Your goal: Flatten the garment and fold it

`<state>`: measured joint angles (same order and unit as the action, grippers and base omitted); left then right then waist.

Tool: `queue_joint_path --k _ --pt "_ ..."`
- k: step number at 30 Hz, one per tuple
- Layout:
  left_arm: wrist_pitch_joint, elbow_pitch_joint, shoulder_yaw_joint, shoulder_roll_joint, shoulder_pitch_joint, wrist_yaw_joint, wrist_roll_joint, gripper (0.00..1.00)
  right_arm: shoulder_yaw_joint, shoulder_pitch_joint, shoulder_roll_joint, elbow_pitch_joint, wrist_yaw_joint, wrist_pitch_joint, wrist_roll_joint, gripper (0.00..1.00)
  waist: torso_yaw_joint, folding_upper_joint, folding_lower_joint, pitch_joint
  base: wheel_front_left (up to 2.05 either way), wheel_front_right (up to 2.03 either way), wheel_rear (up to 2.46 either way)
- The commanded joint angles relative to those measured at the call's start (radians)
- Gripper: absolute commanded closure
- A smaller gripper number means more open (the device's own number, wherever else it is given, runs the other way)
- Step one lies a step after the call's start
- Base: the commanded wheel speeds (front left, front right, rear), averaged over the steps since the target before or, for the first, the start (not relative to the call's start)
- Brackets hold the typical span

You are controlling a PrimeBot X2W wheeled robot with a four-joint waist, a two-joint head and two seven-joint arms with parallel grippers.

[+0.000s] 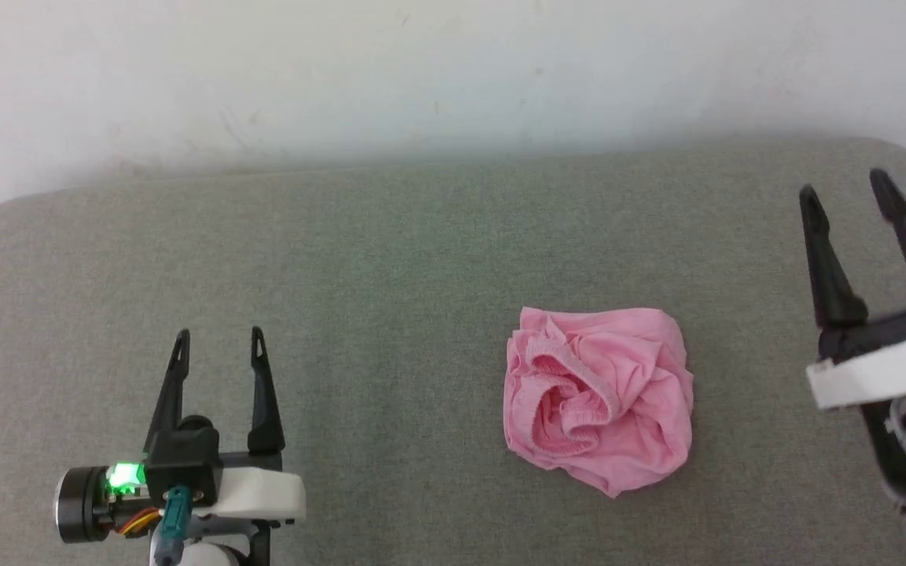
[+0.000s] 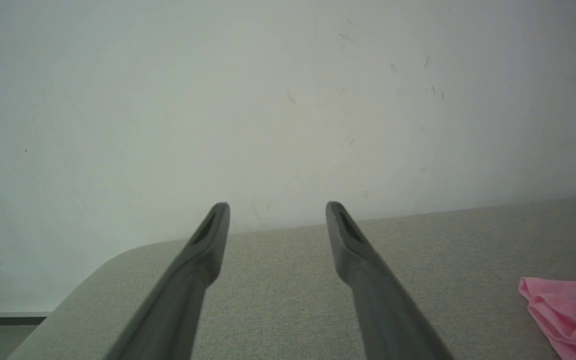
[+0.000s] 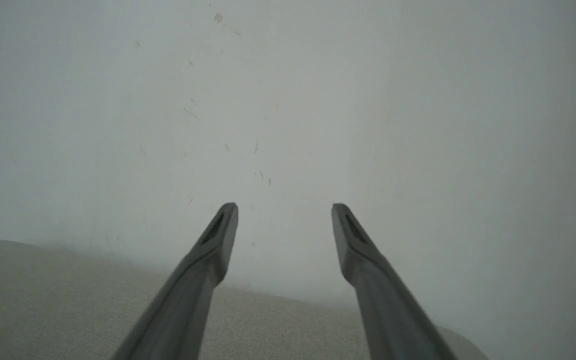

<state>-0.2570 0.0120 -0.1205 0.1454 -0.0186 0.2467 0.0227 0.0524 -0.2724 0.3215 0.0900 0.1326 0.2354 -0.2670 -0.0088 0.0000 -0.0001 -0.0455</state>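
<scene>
Garment [image 1: 598, 401] lies crumpled on the grey pad [image 1: 382, 259], untouched.
Head view: it is flanked by the left gripper [image 1: 219, 343] and right gripper [image 1: 846, 189], both spread wide and empty. Left wrist view: its pink edge is seen lower right, apart from the parted fingers [image 2: 203, 260]. Right wrist view: fingers [image 3: 210, 260] are spread wide above the pad.

We see a gray, cloth-covered tabletop [image 1: 359, 251] with round corners. One thing lies on it: the garment [image 1: 598, 397], pink and all bunched up in a heap.
</scene>
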Motion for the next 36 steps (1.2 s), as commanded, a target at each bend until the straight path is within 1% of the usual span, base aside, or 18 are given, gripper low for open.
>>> queue_joint_path --k 1,3,7,10,13,16,19,21,23,25,27,29,30,32,36 --pt "-0.005 -0.001 0.004 0.005 0.005 -0.008 -0.007 0.0 -0.017 0.023 -0.025 -0.014 -0.002 0.01 0.016 0.0 0.001 0.0 0.0001 0.003 0.0 0.0 0.0" --pt "-0.005 -0.001 0.003 0.005 0.009 -0.011 -0.008 0.0 -0.066 0.074 -0.09 -0.044 -0.002 0.021 0.055 0.0 0.004 0.0 0.0001 0.007 0.0 0.0 0.0" --pt "-0.005 -0.006 0.004 0.007 0.026 -0.017 -0.006 0.0 -0.118 0.177 -0.2 -0.103 -0.002 0.026 0.114 0.0 0.012 0.0 0.0001 0.016 0.0 0.0 0.0" --pt "-0.005 -0.008 0.003 0.008 0.036 -0.02 -0.007 0.0 -0.134 0.256 -0.247 -0.127 -0.002 0.026 0.121 0.0 0.019 0.0 0.0001 0.02 0.0 0.0 0.0" --pt "-0.005 -0.01 0.005 0.005 0.045 -0.021 -0.006 0.0 -0.12 0.314 -0.264 -0.134 -0.002 0.026 0.128 0.0 0.022 0.0 0.0001 0.022 0.0 0.0 0.0" --pt "-0.005 -0.011 0.003 0.003 0.051 -0.024 -0.006 0.0 -0.122 0.327 -0.269 -0.146 -0.002 0.026 0.123 0.0 0.021 0.0 0.0001 0.024 0.0 0.0 0.0" --pt "-0.005 -0.013 0.002 0.001 0.054 -0.027 -0.005 0.0 -0.138 0.282 -0.27 -0.18 -0.002 0.026 0.116 0.0 0.019 0.0 0.0001 0.026 0.0 0.0 0.0" --pt "-0.005 -0.015 0.003 0.0 0.053 -0.029 -0.005 0.0 -0.165 0.219 -0.268 -0.225 -0.002 0.026 0.103 0.0 0.019 0.0 0.0001 0.025 0.0 0.0 0.0" --pt "-0.005 -0.017 0.004 -0.001 0.05 -0.03 -0.005 0.0 -0.179 0.155 -0.248 -0.252 -0.002 0.026 0.107 0.0 0.019 0.0 0.0001 0.024 0.0 0.0 0.0" --pt "-0.005 -0.018 0.003 -0.004 0.047 -0.031 -0.006 0.0 -0.184 0.092 -0.213 -0.236 -0.002 0.026 0.099 0.0 0.021 0.0 0.0001 0.022 0.0 0.0 0.0" --pt "-0.005 -0.02 0.0 -0.008 0.045 -0.031 -0.007 0.0 -0.177 0.029 -0.17 -0.213 -0.002 -0.005 0.1 0.0 0.025 0.0 0.0001 0.018 0.0 0.0 0.0" --pt "-0.005 -0.021 -0.002 -0.011 0.044 -0.032 -0.007 0.0 -0.144 -0.019 -0.117 -0.168 -0.002 -0.109 0.096 0.0 0.029 0.0 0.0001 0.015 0.0 0.0 0.0" --pt "-0.005 -0.022 -0.001 -0.013 0.044 -0.032 -0.006 0.0 -0.127 -0.043 -0.096 -0.143 -0.002 -0.172 0.074 0.0 0.03 0.0 0.0001 0.013 0.0 0.0 0.0" --pt "-0.005 -0.024 0.001 -0.015 0.045 -0.031 -0.005 0.0 -0.098 -0.088 -0.054 -0.089 -0.002 -0.301 0.02 0.0 0.032 0.0 0.0001 0.009 0.0 0.0 0.0" --pt "-0.005 -0.028 0.003 -0.019 0.042 -0.032 -0.005 0.0 0.028 -0.14 0.065 -0.01 -0.002 -0.555 -0.103 0.0 0.037 0.0 0.0001 -0.003 0.0 0.0 0.0"
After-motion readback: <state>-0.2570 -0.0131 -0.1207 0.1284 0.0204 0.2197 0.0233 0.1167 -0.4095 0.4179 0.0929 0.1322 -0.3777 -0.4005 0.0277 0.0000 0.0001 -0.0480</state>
